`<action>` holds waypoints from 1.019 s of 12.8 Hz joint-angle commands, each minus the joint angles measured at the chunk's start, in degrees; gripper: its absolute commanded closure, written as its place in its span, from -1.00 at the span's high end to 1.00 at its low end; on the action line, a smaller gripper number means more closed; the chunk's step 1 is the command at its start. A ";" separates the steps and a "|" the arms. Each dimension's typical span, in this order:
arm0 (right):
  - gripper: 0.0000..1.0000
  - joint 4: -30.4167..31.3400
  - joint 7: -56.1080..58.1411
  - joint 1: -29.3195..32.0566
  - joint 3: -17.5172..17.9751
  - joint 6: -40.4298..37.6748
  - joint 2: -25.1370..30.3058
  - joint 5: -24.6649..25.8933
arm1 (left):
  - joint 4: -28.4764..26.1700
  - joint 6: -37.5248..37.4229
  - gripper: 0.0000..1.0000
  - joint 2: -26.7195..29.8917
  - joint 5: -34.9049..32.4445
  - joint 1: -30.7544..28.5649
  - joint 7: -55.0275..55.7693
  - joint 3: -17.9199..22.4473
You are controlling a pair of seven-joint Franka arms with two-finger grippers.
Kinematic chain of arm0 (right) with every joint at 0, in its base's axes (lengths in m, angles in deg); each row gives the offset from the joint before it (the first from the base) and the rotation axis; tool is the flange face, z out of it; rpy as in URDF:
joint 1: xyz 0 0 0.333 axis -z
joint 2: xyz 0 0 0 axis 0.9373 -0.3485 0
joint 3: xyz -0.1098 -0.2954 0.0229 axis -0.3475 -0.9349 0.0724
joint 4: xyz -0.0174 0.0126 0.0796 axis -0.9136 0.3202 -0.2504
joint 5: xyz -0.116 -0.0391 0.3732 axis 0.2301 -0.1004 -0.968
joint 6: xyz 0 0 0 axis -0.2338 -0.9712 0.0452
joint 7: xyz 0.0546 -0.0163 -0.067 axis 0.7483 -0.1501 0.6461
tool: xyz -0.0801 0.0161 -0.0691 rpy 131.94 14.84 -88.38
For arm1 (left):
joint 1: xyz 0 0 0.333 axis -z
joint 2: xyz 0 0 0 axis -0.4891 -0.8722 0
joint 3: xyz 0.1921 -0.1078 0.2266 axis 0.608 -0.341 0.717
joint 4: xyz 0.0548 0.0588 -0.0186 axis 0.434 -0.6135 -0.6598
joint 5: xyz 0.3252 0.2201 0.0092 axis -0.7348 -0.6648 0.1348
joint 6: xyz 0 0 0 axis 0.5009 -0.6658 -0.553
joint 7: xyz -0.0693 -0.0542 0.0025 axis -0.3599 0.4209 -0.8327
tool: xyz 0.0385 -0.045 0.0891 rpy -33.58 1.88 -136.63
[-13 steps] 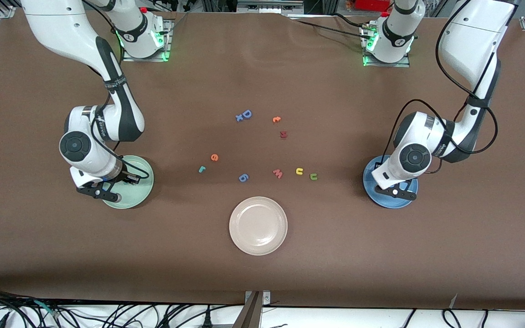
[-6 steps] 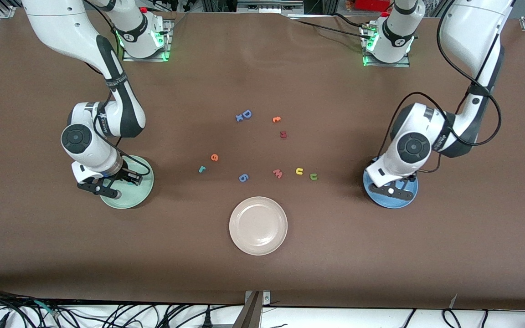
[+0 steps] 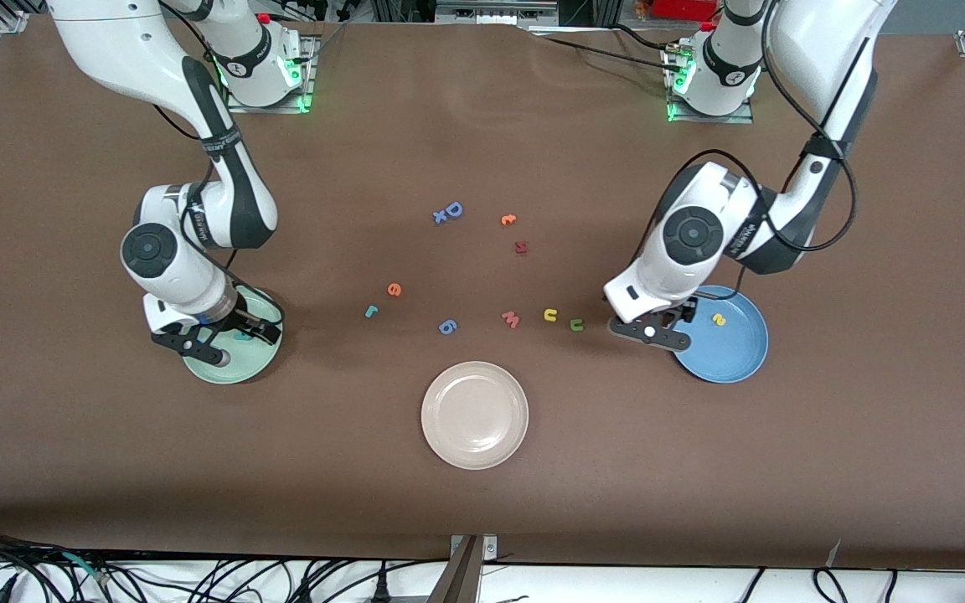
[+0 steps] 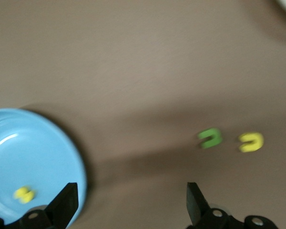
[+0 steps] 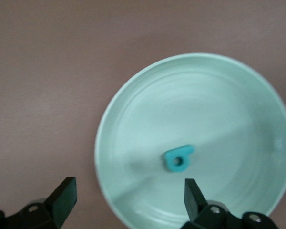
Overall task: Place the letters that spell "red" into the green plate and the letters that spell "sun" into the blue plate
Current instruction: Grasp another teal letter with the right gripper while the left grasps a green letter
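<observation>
The teal "d" (image 5: 178, 159) lies in the green plate (image 5: 219, 95), and my right gripper (image 5: 126, 200) hangs open and empty over that plate (image 3: 239, 364). The yellow "s" (image 3: 719, 319) lies in the blue plate (image 3: 734, 364). My left gripper (image 3: 657, 328) is open and empty over the bare table, just past the plate's rim toward the green "n" (image 3: 576, 325) and yellow "u" (image 3: 549, 315). The left wrist view shows the "s" (image 4: 24, 194), the "n" (image 4: 210, 138) and the "u" (image 4: 250, 142). The orange "e" (image 3: 394, 290) and teal "r" (image 3: 371, 311) lie on the table mid-way.
A beige-white plate (image 3: 474, 414) sits nearest the front camera. Other loose letters lie mid-table: pink "w" (image 3: 511, 319), blue "g"-like letter (image 3: 447, 327), blue "D" (image 3: 452, 210), an orange letter (image 3: 508, 219) and a dark red one (image 3: 521, 247).
Both grippers opened. The left one moved off the blue plate toward the "n", leaving the "s" in the plate. The right one rose slightly over the green plate.
</observation>
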 commanded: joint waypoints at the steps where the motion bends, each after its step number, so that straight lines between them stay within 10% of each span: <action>1: 0.99 -1.05 -8.09 -0.20 2.92 0.12 0.28 -0.56 | 2.50 5.67 1.00 -5.58 0.10 3.29 5.37 0.28; 13: 0.98 -11.16 -35.18 -3.35 10.40 -3.83 -8.42 -0.47 | 2.58 12.37 1.00 -12.36 -6.76 6.12 12.69 1.07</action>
